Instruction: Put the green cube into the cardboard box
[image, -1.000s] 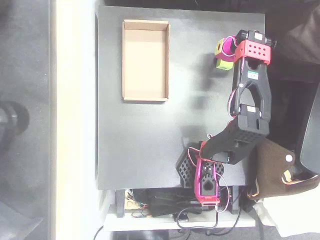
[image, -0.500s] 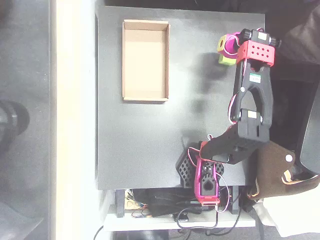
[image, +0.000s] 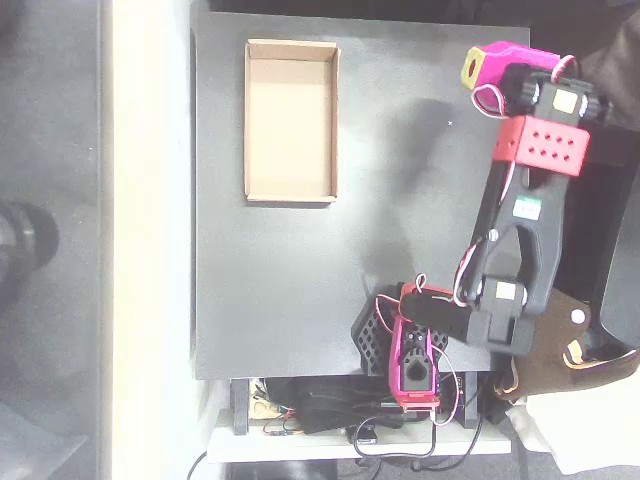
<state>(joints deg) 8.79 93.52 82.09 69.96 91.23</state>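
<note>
Black table (image: 300, 270) — pincer (image: 478, 68) aloft, grip unclear

— What differs from a second ago in the overhead view?

— The arm's reach. Its red block, earlier near the table's right side around the level of the cardboard box's upper half, now sits further right and a little lower, at the table's right edge. The long black link slants a little to the right instead of standing nearly straight up the picture.

— And the claw (image: 478, 68)?

— It moves up and right. Earlier the magenta tip pointed left with the green cube just beside it, at the tip. Now the tip lies close to the table's top edge, and its yellow patch shows.

— The cube itself?

— Its earlier spot is bare table; where it is now cannot be told.
</note>
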